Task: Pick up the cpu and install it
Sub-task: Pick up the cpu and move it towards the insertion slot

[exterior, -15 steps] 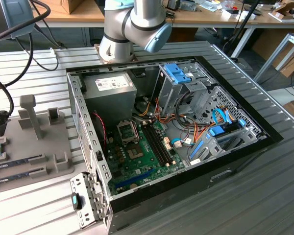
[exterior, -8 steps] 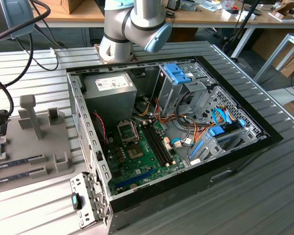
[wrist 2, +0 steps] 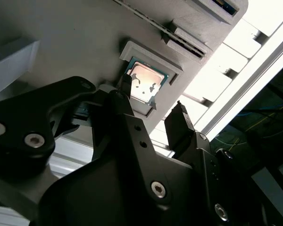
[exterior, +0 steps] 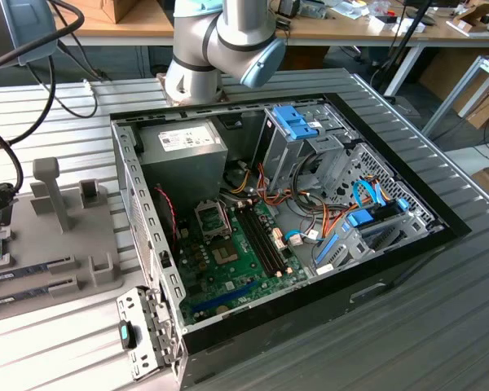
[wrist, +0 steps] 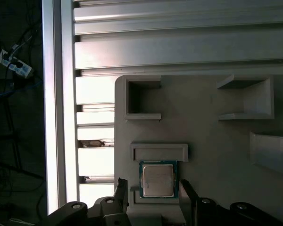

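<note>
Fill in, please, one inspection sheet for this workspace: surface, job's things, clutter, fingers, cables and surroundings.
Surface: ribbed silvery aluminium table, carrying an open black computer case and a grey plastic fixture tray.
Job's things: small square silvery cpu with green rim lies flat in a tray pocket; square dark metal-framed socket sits on the green motherboard.
Clutter: long dark memory sticks on the tray.
Grippers: black gripper open, fingers either side of the cpu; contact cannot be told.
Cables: black cables at the exterior view's left; coloured wires inside the case.
Surroundings: wooden benches behind.
</note>
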`<state>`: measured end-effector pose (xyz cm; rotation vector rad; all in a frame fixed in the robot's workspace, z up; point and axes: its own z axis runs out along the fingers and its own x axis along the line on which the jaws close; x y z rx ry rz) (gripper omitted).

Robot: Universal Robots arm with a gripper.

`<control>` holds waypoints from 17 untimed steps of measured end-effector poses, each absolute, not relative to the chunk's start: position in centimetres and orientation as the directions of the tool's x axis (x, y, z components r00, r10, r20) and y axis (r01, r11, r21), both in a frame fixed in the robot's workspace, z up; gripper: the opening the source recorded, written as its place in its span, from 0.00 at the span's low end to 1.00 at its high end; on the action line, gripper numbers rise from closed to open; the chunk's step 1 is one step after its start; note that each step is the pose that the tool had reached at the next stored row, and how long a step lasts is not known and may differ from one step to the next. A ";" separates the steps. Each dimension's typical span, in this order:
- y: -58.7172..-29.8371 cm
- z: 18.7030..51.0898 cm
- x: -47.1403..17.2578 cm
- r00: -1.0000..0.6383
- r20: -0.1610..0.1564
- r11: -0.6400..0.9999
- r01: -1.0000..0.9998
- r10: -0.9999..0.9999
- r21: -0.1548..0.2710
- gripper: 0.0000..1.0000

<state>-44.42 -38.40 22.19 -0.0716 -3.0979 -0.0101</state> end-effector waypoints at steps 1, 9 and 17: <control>-38.4 22.2 -44.4 -0.998 0.043 0.999 0.046 0.046 0.006 0.56; -38.4 21.9 -44.2 -0.998 0.043 0.999 0.046 0.046 0.006 0.56; -38.4 21.7 -44.0 -0.998 0.043 0.999 0.046 0.046 0.006 0.56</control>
